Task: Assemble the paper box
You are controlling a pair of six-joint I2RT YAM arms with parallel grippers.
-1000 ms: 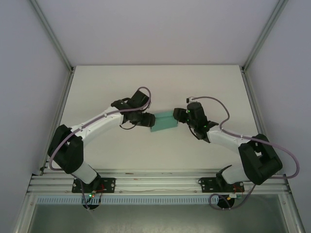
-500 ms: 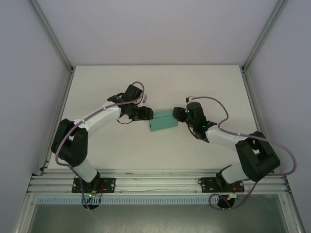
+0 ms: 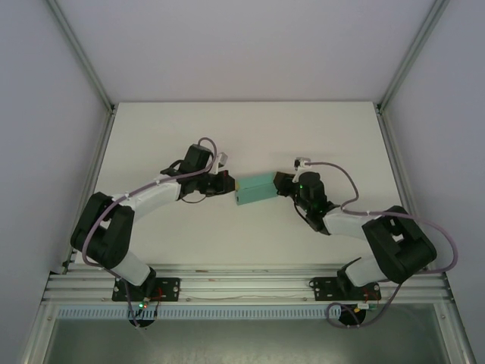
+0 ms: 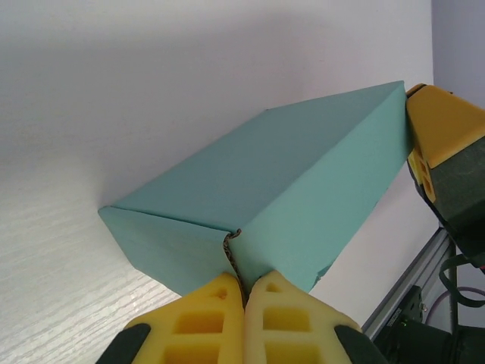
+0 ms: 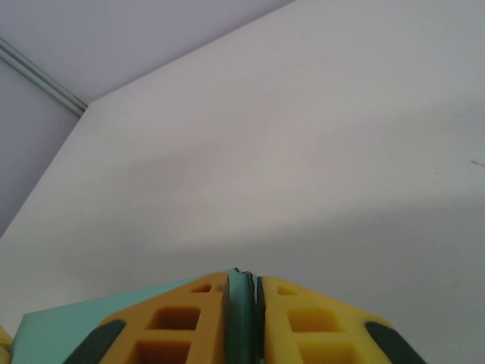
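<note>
Paper box is folded up into a closed rectangle at about the middle of the table, long side running across the table. I cannot tell whether it rests on the table or is held just off it.

Left gripper is at the box end toward the table's left edge. Its jaws are closed right together, and the raw card edge at the corner seam runs down between the fingertips, so it looks like a pinch on that edge. Right gripper is at the end toward the table's right edge, jaws nearly closed with a strip of teal card clamped between them.

Risks, as I judge them:
- Both holds are on thin card edges. If the arms pull apart, the card could tear or slip out of a pinch.
- If the arms push toward each other, the panels could buckle or crease.
- The corner seam by the left gripper shows a small gap where the panels meet, so a flap may not be fully seated and could spring open on release.
- A twist between the two grips could rack the box out of square.

Writing: none. The box is plain teal with no print, label or brand, and nothing on the table can be read.
</note>
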